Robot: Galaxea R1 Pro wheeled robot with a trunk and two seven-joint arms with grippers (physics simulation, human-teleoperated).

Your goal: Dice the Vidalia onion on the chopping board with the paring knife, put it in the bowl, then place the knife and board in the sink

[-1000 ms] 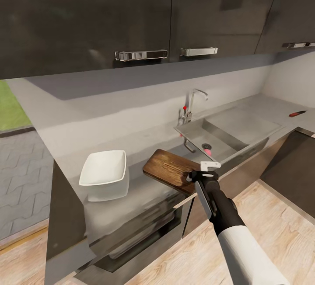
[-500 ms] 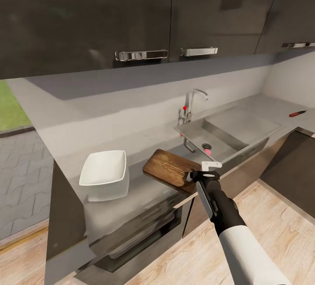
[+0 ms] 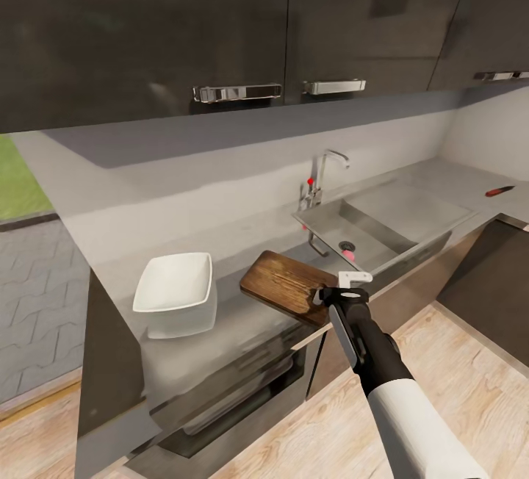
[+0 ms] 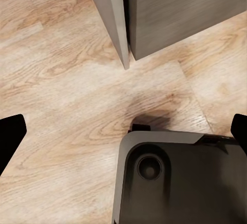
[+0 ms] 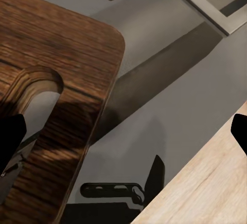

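The brown chopping board (image 3: 288,284) lies on the countertop (image 3: 242,321), just left of the sink (image 3: 382,225). Its handle slot (image 5: 36,98) is at the end nearest my right gripper (image 3: 328,295). That gripper is open and hovers at this end, one fingertip (image 5: 10,136) over the slot corner and the other (image 5: 241,131) off the board. The white bowl (image 3: 176,292) stands left of the board. The red-handled paring knife (image 3: 499,190) lies far right on the counter. A small pinkish thing (image 3: 348,249) sits by the sink's drain. My left gripper (image 4: 123,134) is open over the floor.
A chrome tap (image 3: 323,174) with red knob stands behind the sink. Dark wall cabinets (image 3: 235,23) hang overhead. Below the counter are dark cabinet fronts (image 3: 242,391) and a wooden floor (image 4: 67,80). The robot's base (image 4: 175,177) is under the left gripper.
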